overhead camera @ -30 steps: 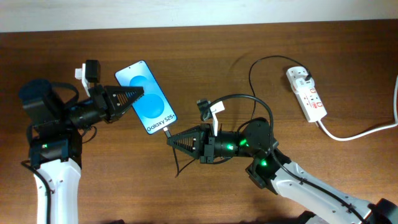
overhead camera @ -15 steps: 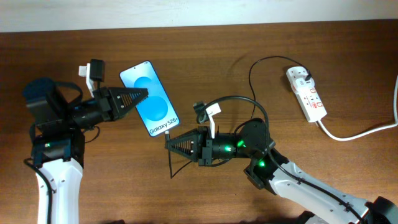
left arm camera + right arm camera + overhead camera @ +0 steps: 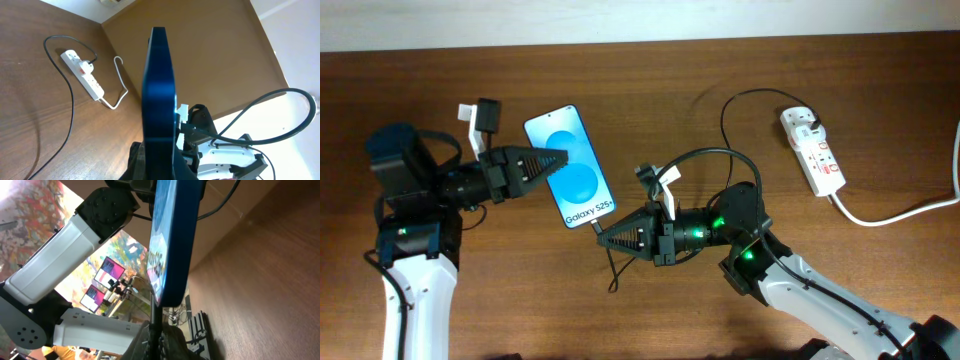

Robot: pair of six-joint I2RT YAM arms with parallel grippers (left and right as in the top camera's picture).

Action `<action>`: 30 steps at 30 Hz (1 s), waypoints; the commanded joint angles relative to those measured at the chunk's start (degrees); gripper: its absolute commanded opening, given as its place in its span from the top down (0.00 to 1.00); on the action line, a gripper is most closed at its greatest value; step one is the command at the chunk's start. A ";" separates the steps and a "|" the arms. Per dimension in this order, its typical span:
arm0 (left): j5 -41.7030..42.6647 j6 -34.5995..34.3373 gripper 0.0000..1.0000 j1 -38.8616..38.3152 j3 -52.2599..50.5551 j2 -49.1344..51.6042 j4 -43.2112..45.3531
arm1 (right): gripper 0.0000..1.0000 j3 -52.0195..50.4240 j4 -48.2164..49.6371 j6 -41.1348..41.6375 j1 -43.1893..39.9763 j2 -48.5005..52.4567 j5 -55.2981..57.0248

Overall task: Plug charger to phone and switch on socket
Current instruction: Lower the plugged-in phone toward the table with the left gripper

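The phone [image 3: 572, 180] with its blue "Galaxy S25" screen is held above the table by my left gripper [image 3: 558, 160], shut on its upper left edge. In the left wrist view the phone [image 3: 160, 95] shows edge-on between the jaws. My right gripper [image 3: 603, 240] is shut on the charger cable's connector end [image 3: 593, 226], which meets the phone's bottom edge. In the right wrist view the thin connector [image 3: 156, 311] rises from the shut jaws into the phone [image 3: 172, 240]. The black cable [image 3: 725, 160] loops back to the white socket [image 3: 812, 150] at the far right.
The socket's thick white cord [image 3: 900, 212] runs off the right edge. A loose bit of black cable [image 3: 612, 272] hangs below my right gripper. The socket and cable also show in the left wrist view [image 3: 82, 72].
Both grippers have shifted right and slightly down with the phone and the connector; the connector tip stays at the phone's bottom edge.
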 commanded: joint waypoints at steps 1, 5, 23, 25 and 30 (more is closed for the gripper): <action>5.55 1.16 1.00 -3.23 0.35 -0.61 -0.33 | 0.96 3.41 1.70 -0.94 -0.72 -0.13 7.45; 4.09 1.16 1.00 -4.57 0.35 -0.61 -1.86 | 0.96 3.76 1.75 -2.40 0.74 -0.13 8.96; 6.34 19.19 1.00 -8.11 0.13 -0.66 -19.47 | 0.96 9.20 -3.74 -4.44 0.02 -0.17 8.72; 6.34 19.21 1.00 -8.61 0.13 -0.66 -19.52 | 0.96 9.57 -3.72 -4.42 0.02 -0.17 8.31; 4.39 24.35 1.00 -8.85 0.13 -0.66 -25.44 | 0.96 9.90 -5.66 -5.16 0.02 -0.17 5.84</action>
